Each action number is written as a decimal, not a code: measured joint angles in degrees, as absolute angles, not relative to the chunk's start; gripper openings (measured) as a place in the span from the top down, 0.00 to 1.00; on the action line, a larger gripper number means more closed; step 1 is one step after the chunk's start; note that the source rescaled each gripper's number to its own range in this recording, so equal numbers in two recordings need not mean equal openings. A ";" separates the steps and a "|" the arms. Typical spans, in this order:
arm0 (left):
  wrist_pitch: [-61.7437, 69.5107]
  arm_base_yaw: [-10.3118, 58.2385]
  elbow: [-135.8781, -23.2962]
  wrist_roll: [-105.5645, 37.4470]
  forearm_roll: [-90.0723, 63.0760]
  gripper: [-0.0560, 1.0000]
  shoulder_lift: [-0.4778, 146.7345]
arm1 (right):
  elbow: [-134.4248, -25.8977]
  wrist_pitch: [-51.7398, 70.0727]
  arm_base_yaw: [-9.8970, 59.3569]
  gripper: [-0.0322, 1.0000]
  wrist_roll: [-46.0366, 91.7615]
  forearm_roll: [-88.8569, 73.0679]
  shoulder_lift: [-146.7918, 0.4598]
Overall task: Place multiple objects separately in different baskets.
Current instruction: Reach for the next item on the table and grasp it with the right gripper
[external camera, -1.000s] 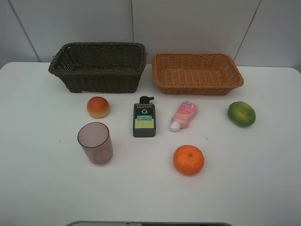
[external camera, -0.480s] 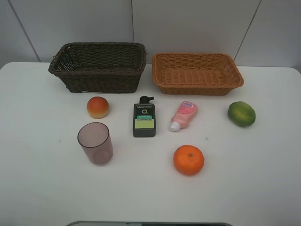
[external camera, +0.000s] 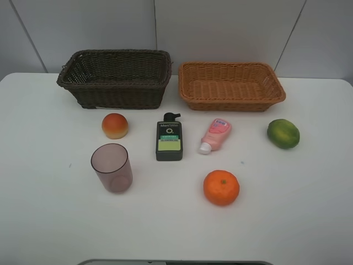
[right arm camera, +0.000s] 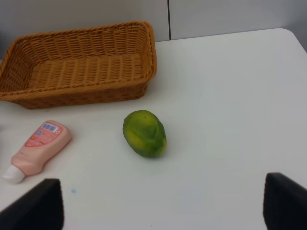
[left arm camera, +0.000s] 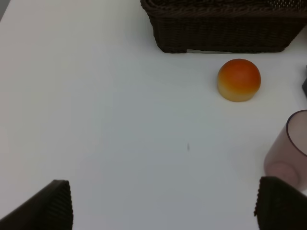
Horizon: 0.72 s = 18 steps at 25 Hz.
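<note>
nothing stirring: six items waiting on the table, both claws wide open

nothing is moving since a second ago: every item is sitting where it was, and both claws are staying spread. the left gripper [left arm camera: 163, 206] is hanging over bare table with its dark fingertips far apart, grasping nothing; the right gripper [right arm camera: 160, 203] is hanging released in the same way, near the green fruit.

the white table [external camera: 44, 221] is carrying everything. at its far edge the dark brown basket [external camera: 116, 77], the deeper one with a coarse weave, is standing on the left. just beside it, on the right, the light orange-tan basket [external camera: 231, 85] is sitting lower and shallower, with flared sides.

all six items are lying on the table in front of the baskets, apart from one another. the translucent mauve cup [external camera: 112, 167] is standing upright, mouth up, at the near left. the black bottle [external camera: 169, 141] is lying flat in the middle, showing its green-yellow label, its pump top pointing toward the baskets. the orange [external camera: 221, 187] is resting nearest the camera, right of centre. the green fruit [external camera: 283, 133], round and mottled, is sitting far right, in front of the tan basket's right corner. the pink tube [external camera: 216, 134] is lying tilted beside the bottle, its white cap pointing toward the near side. the red-orange peach [external camera: 115, 126], paler at its base, is sitting between the cup and the dark basket.
</note>
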State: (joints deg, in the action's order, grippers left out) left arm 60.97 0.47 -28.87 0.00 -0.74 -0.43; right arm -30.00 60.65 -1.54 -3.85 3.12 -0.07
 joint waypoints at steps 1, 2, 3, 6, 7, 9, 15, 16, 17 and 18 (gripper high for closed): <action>60.97 0.47 -28.87 0.00 -0.74 0.07 -0.43 | -30.00 60.65 -1.54 0.11 -3.85 3.12 -0.07; 60.97 0.47 -28.87 0.00 -0.74 0.07 -0.43 | -30.00 60.65 -1.54 0.11 -3.85 3.12 -0.07; 60.97 0.47 -28.87 0.00 -0.74 0.07 -0.43 | -30.00 60.65 -1.54 0.11 -3.85 3.12 -0.07; 60.97 0.47 -28.87 0.00 -0.74 0.07 -0.43 | -30.00 60.65 -1.54 0.11 -3.85 3.12 -0.07; 60.97 0.47 -28.87 0.00 -0.74 0.07 -0.43 | -30.00 60.65 -1.54 0.11 -3.85 3.12 -0.07; 60.97 0.47 -28.87 0.00 -0.74 0.07 -0.43 | -30.00 60.65 -1.54 0.11 -3.85 3.12 -0.07; 60.97 0.47 -28.87 0.00 -0.76 0.07 -0.43 | -30.00 60.65 -1.54 0.11 -3.85 3.12 -0.07; 60.97 0.47 -28.87 0.00 -0.76 0.07 -0.43 | -30.00 60.65 -1.54 0.11 -3.85 3.12 -0.07; 60.97 0.47 -28.87 0.00 -0.76 0.07 -0.43 | -30.00 60.65 -1.54 0.11 -3.85 3.12 -0.07; 60.97 0.47 -28.87 0.00 -0.76 0.07 -0.43 | -30.00 60.65 -1.54 0.11 -3.85 3.12 -0.07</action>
